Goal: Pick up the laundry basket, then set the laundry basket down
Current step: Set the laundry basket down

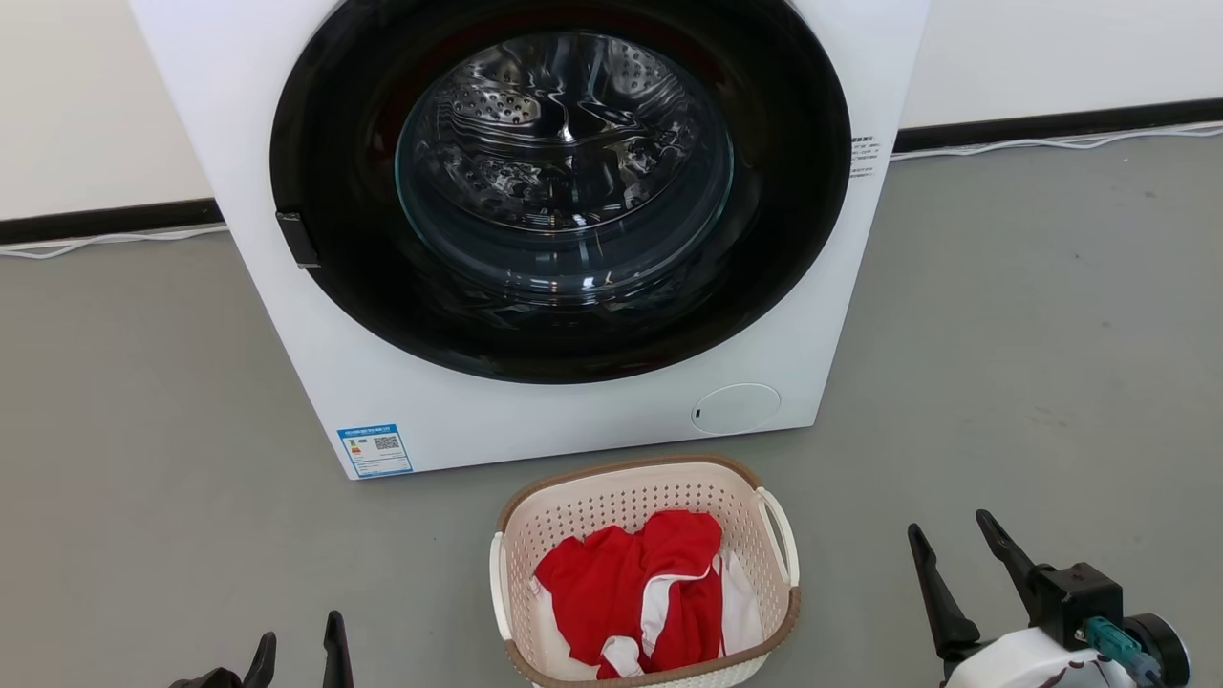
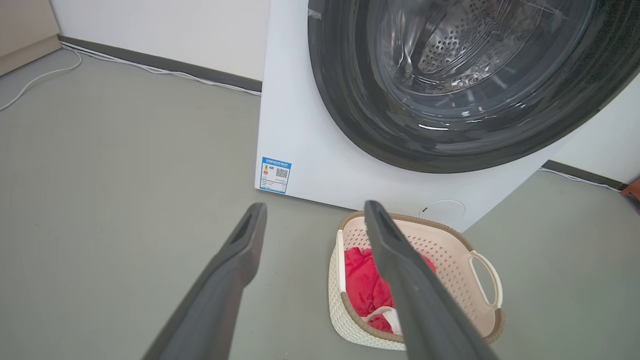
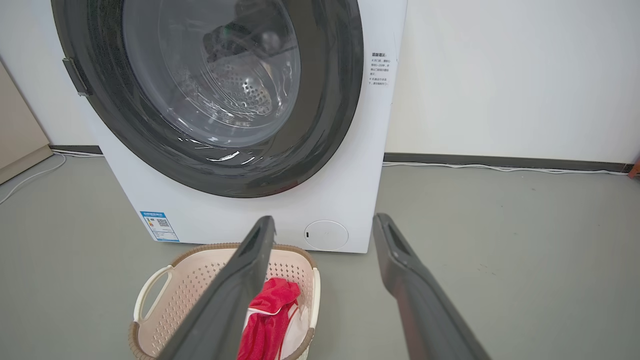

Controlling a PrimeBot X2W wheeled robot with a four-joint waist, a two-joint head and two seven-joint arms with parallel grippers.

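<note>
Sitting before the washing machine [image 1: 535, 420], the laundry basket [image 1: 611, 506], left jaws and right jaws spread wide and empty

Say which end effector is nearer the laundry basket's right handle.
Right. The right end effector is right of that handle; the left end effector is past the left side of the laundry basket.
</note>
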